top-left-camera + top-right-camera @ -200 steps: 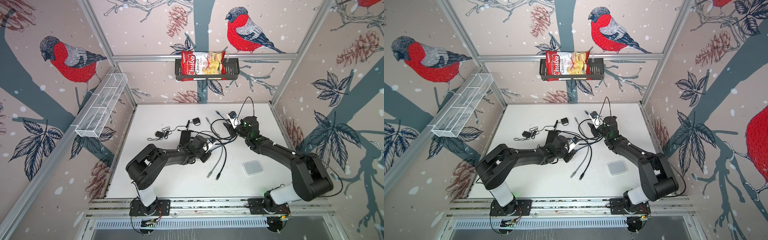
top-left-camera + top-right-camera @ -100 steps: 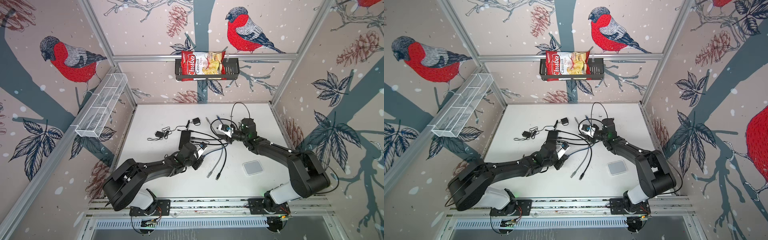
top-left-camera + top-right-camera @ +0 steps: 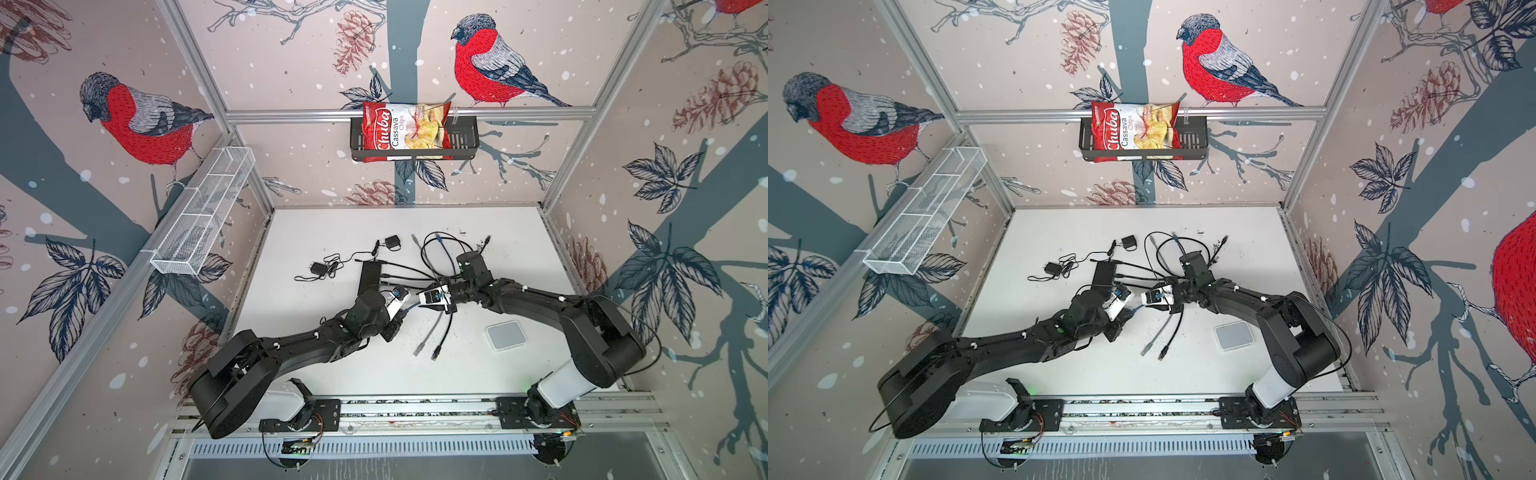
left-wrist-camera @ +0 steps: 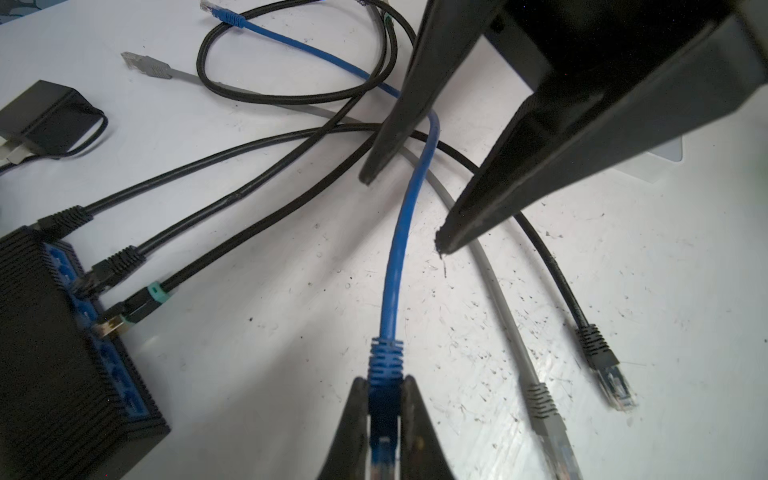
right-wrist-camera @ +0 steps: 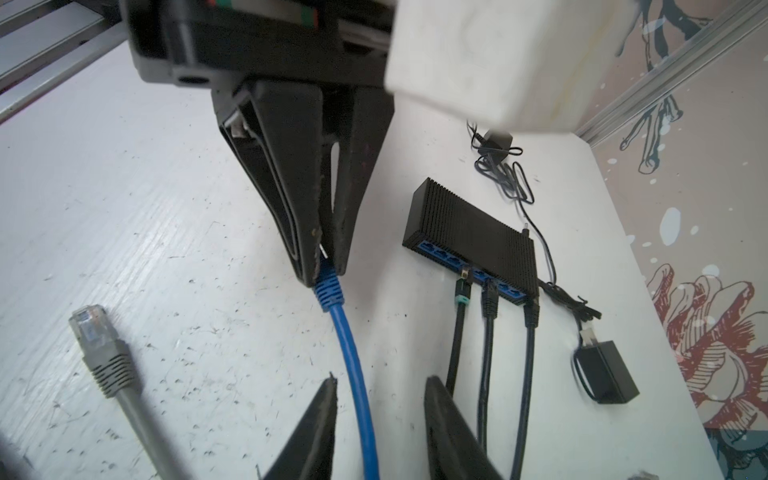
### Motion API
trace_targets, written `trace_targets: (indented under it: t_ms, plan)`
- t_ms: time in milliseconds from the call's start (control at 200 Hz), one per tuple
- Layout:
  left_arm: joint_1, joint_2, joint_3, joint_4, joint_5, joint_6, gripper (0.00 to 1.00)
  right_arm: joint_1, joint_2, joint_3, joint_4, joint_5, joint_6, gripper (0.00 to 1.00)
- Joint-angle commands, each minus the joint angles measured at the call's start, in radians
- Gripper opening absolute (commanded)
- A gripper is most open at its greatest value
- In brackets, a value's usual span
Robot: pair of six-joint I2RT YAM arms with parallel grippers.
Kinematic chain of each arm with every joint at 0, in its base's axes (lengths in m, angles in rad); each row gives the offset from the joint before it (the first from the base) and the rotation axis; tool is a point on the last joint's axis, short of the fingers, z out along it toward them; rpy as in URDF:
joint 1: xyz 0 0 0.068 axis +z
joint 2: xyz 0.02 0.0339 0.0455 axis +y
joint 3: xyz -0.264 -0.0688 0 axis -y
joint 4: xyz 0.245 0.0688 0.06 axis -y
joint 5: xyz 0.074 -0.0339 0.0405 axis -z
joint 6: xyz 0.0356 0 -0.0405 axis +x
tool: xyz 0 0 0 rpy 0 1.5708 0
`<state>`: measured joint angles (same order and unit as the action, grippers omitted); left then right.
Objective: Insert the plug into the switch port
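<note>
The blue plug (image 4: pixel 384 399) is pinched in my left gripper (image 4: pixel 384 384), which is shut on it, with the blue cable (image 4: pixel 409 208) running out ahead. In the right wrist view that same left gripper (image 5: pixel 322 270) holds the plug (image 5: pixel 328 289) just above the table. My right gripper (image 5: pixel 380 384) is open, with the blue cable (image 5: pixel 353 374) running untouched between its fingers. The black switch (image 4: pixel 62 353) (image 5: pixel 473 232) lies flat nearby, with blue ports and three black cables plugged in. In both top views the grippers (image 3: pixel 405 311) (image 3: pixel 417 303) meet mid-table near the switch (image 3: pixel 370 272) (image 3: pixel 1102 272).
A loose grey plug (image 4: pixel 544 415) and a black plug (image 4: pixel 606 365) lie on the table beside the blue cable. A white square box (image 3: pixel 505 336) sits front right. Two black power adapters (image 3: pixel 392 242) (image 3: pixel 318 268) lie near the switch, one to its left and one behind it. A chip bag (image 3: pixel 405 126) hangs on the back wall.
My right gripper came forward and left from the back of the table to the left gripper, and its jaws now straddle the blue cable. The left gripper rose a little, still holding the plug.
</note>
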<state>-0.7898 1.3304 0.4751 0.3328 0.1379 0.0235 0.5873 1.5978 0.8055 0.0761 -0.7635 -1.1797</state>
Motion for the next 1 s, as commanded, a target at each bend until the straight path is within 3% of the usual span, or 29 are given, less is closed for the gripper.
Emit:
trace_targets:
  t_ms: [0,390,680,775,946,996]
  plan:
    - [-0.003,-0.011,-0.005,0.061,0.017,0.009,0.02,0.025,0.011,0.011,-0.013,0.049,-0.02,0.36]
    - [-0.003,-0.017,-0.01,0.085,0.028,0.045,0.03,0.093,0.072,0.064,-0.016,0.109,-0.029,0.29]
    - [-0.003,-0.017,-0.012,0.103,0.002,0.054,0.06,0.105,0.081,0.072,-0.008,0.115,-0.022,0.03]
    - [-0.003,-0.022,-0.017,0.111,-0.041,0.021,0.17,0.105,0.079,0.059,0.025,0.144,0.002,0.02]
    - [-0.002,-0.062,-0.061,0.138,-0.116,0.015,0.54,0.097,0.079,0.048,0.037,0.198,0.03,0.02]
    - [-0.002,-0.08,-0.081,0.152,-0.126,0.032,0.6,0.093,0.075,0.045,0.039,0.206,0.042,0.02]
